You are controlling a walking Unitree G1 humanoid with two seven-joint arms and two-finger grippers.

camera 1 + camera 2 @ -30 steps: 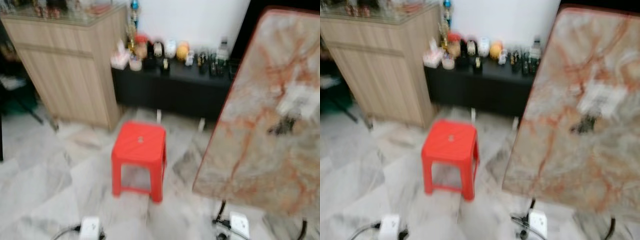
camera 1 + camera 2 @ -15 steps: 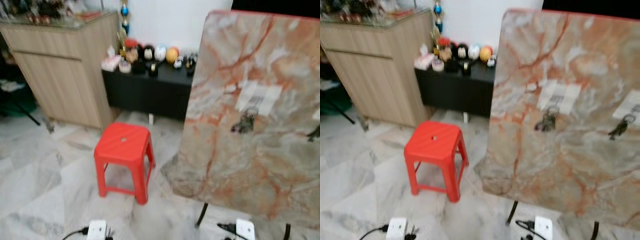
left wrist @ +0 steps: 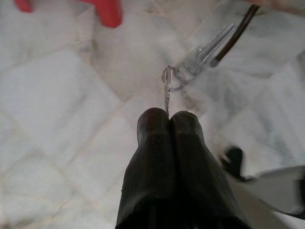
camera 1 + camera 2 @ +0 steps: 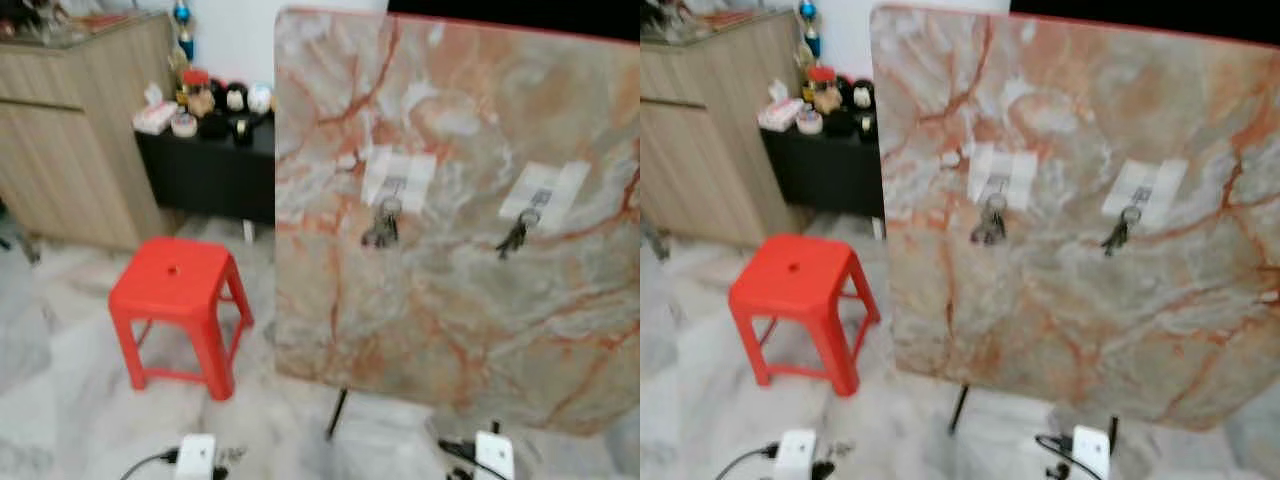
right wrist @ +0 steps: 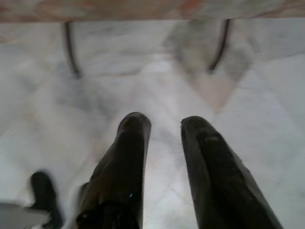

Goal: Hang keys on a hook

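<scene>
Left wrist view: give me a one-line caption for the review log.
Left claw shut on a key ring, keys dangling over the pale marble floor.

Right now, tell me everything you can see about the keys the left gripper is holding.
The keys are a small silvery metal bunch on a thin ring, which sticks out edge-on from the tips of the left gripper. Its black fingers are pressed shut on the ring. One long blade angles away from the ring, blurred. The bunch hangs free above the pale marble floor, touching nothing else.

Left gripper [image 3: 167, 115] pinched closed on keys [image 3: 198, 56] dangling off its tips; right gripper [image 5: 164, 123] fingers parted, holding nothing.
</scene>
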